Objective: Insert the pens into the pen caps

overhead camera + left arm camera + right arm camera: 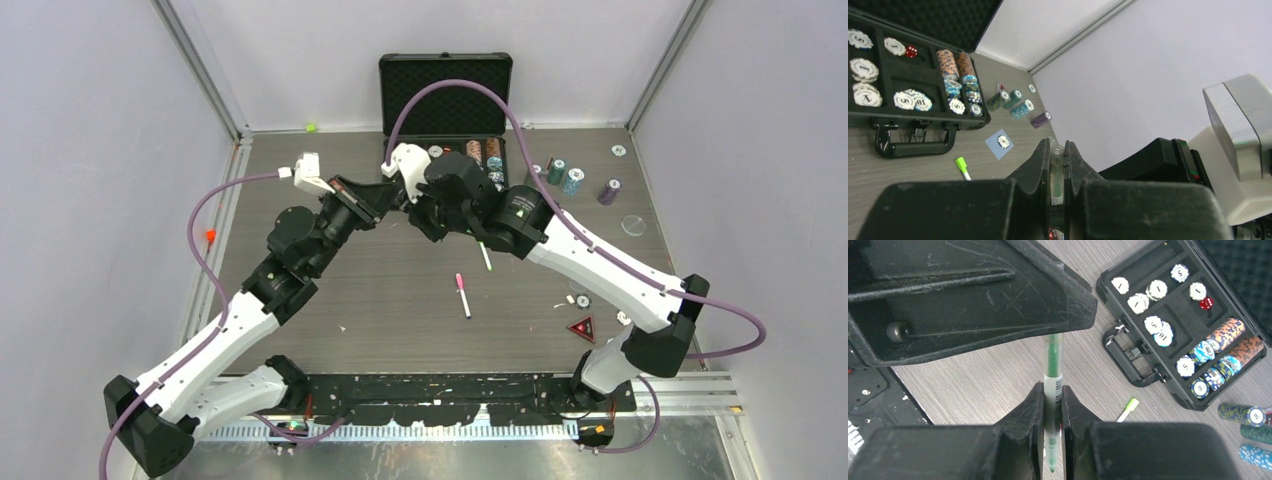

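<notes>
My left gripper (388,198) and right gripper (412,200) meet tip to tip above the back middle of the table. In the right wrist view, my right gripper (1052,387) is shut on a translucent pen (1053,360) with green ink. Its far end runs under the left gripper's finger. In the left wrist view, my left gripper (1057,145) is shut on the far end of the same pen. A white pen with a pink cap (463,295) and a white pen with a green cap (486,257) lie on the table; the green-capped one also shows in the left wrist view (962,167) and the right wrist view (1128,409).
An open black poker chip case (445,65) stands at the back behind the grippers. Chip stacks (572,180) stand at the back right. A red triangular token (582,327) lies near the right arm. A small neon green piece (311,127) lies at the back left edge.
</notes>
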`<state>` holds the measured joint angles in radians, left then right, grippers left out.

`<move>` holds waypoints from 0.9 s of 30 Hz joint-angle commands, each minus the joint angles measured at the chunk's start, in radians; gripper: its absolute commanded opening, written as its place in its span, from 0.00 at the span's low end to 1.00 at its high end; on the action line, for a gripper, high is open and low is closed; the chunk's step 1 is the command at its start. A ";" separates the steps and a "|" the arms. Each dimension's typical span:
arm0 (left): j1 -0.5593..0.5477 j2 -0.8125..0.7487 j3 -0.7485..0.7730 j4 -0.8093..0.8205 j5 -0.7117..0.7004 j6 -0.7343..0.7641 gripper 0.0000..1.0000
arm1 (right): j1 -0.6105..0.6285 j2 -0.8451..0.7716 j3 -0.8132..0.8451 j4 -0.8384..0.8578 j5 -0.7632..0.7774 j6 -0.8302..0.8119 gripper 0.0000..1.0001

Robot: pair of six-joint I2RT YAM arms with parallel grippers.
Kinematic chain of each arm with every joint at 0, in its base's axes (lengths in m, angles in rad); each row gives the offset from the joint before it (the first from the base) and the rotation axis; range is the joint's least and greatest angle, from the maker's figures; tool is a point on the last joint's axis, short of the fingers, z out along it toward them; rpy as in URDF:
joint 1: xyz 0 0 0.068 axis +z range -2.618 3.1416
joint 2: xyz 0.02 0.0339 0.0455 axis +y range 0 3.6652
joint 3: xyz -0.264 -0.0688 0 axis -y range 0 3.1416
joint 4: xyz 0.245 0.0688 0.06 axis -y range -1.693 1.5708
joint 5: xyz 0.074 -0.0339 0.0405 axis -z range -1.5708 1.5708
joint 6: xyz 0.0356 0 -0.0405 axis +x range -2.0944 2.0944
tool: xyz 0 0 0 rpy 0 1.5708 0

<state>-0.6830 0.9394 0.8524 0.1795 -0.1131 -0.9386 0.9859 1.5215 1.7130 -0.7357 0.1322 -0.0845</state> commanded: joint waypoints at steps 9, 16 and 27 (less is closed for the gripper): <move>-0.079 -0.040 -0.104 0.006 0.381 0.050 0.00 | -0.080 -0.167 -0.101 0.541 -0.254 0.132 0.00; -0.079 -0.033 -0.144 0.179 0.569 0.108 0.00 | -0.186 -0.289 -0.236 0.703 -0.622 0.303 0.01; -0.079 -0.069 -0.154 0.165 0.545 0.144 0.06 | -0.187 -0.379 -0.320 0.693 -0.645 0.322 0.00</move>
<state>-0.7139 0.8555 0.7532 0.5255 0.2340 -0.8280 0.8143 1.2129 1.3743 -0.4088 -0.5484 0.2005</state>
